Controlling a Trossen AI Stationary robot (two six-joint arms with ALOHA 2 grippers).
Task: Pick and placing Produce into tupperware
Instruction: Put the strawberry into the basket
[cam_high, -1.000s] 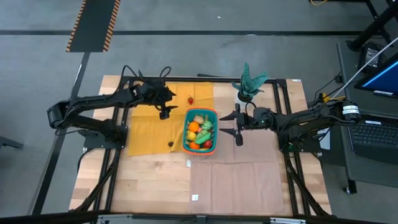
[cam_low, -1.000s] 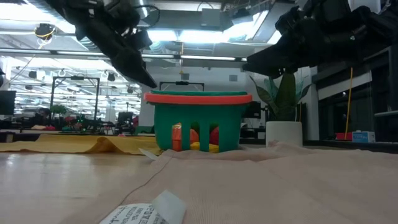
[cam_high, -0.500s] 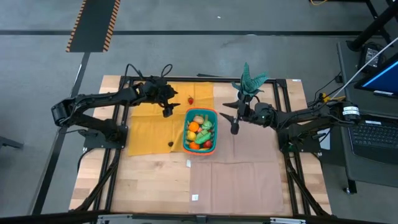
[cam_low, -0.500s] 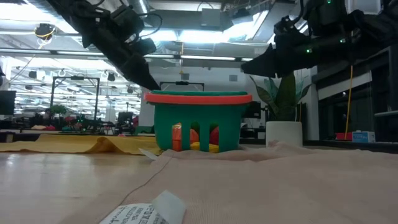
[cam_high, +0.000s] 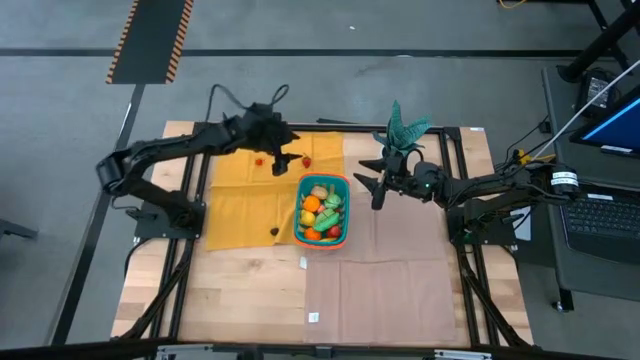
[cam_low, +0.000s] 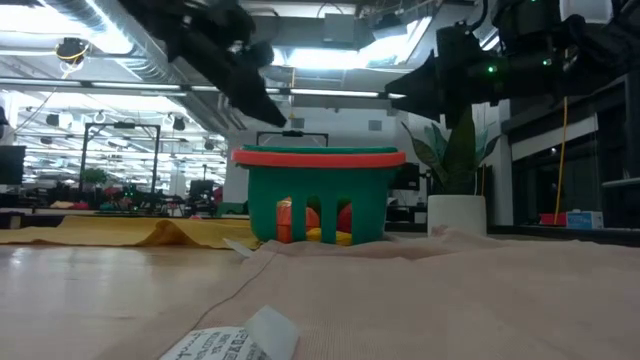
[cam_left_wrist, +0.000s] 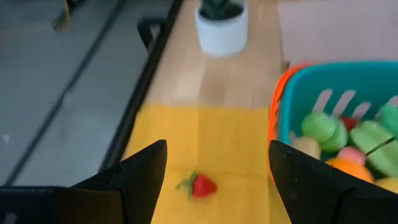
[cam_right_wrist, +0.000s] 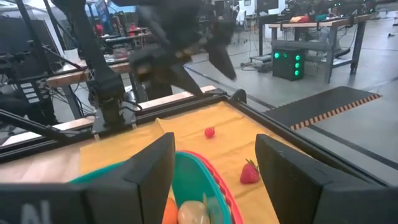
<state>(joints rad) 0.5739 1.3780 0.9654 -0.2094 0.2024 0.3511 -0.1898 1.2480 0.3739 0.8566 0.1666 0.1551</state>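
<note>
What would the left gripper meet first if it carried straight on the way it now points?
Probably the strawberry on the yellow cloth: it lies between the open fingers of the left gripper, apparently some way ahead. Depth is unclear.

You have the basket (cam_high: 322, 210) mid-worktop (cam_high: 240, 300), produce (cam_high: 320, 212) inside it, a potted plant (cam_high: 398, 135) behind to its right. Left of it, on the cloth (cam_high: 235, 200), lies a strawberry (cam_high: 307, 161), below the left tool (cam_high: 285, 160).

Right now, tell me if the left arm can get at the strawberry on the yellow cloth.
Probably yes. The left pincer is open well above the strawberry, which lies alone on the yellow cloth, clear of the basket.
</note>
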